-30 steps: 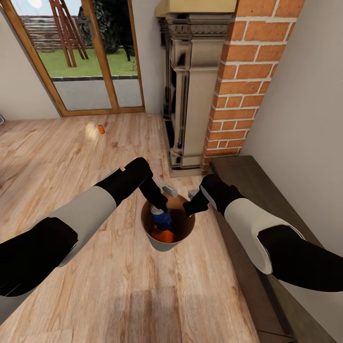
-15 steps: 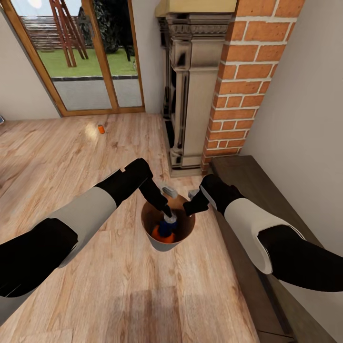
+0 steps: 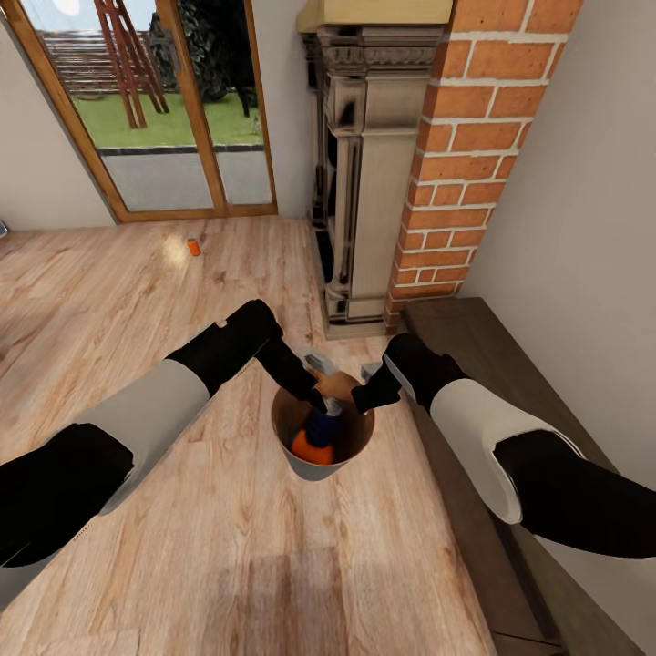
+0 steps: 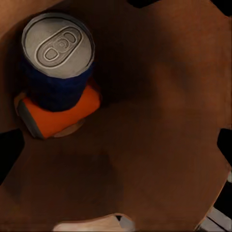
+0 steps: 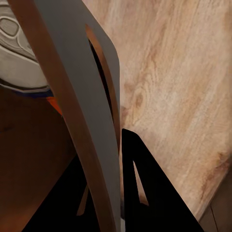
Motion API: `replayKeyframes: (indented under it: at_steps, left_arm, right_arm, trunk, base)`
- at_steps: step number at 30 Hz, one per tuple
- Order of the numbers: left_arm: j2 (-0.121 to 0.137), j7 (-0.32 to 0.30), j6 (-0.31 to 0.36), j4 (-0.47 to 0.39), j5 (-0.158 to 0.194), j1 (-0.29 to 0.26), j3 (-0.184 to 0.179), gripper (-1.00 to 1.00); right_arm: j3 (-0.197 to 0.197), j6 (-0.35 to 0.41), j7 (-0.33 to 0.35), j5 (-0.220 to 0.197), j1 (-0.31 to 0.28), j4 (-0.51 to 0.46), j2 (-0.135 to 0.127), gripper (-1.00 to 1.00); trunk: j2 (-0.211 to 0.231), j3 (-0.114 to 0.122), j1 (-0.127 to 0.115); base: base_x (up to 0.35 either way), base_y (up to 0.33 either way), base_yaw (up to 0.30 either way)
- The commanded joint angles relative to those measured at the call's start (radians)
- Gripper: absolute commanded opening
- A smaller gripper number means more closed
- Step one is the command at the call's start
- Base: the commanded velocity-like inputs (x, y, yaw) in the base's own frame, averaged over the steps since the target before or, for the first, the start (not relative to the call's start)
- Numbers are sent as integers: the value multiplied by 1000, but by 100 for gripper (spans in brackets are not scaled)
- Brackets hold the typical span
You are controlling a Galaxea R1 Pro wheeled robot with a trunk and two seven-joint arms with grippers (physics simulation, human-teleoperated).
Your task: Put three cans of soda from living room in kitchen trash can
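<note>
Trash can (image 3: 321, 465) sits on the wood floor (image 3: 228, 565) beside the brick fireplace (image 3: 456, 164). Inside it: 2 soda cans, 1 upright (image 4: 58, 53) with silvery top showing, resting on another lying on its side (image 4: 60, 113), both against the wall of the bin. A 3rd soda can (image 3: 193, 247) lies on the floor near the glass doors (image 3: 155, 109), well apart. Left tool (image 3: 317, 398) reaches into the can from above, jaws spread wide, holding nothing. Right tool (image 3: 362, 398) clamps the rim, 1 finger (image 5: 145, 188) outside the wall.
</note>
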Motion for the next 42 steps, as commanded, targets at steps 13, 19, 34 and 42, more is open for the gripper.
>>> replayKeyframes:
  at_steps: [13, 19, 34, 42]
  left_arm:
    - [348, -215, -83, -328, 1, 92, 577, 100]
    - [385, -206, -90, -417, -6, 143, 823, 100]
    - [340, 351, -357, -469, -7, 524, 1028, 100]
    - [281, 671, -398, -459, -5, 559, 1031, 100]
  right_arm:
    - [-11, 7, 7, -34, 0, 0, -5, -100]
    - [-13, 7, 8, -34, 1, 1, -7, -100]
    - [-13, 7, 12, -33, 8, 0, -38, -100]
    - [-2, 7, 10, -22, 24, -55, -56, -100]
  trunk:
    - [0, 0, 0]
    - [0, 0, 0]
    - [0, 0, 0]
    - [0, 0, 0]
  base:
    - [0, 0, 0]
    - [0, 0, 0]
    - [0, 0, 0]
    - [0, 0, 0]
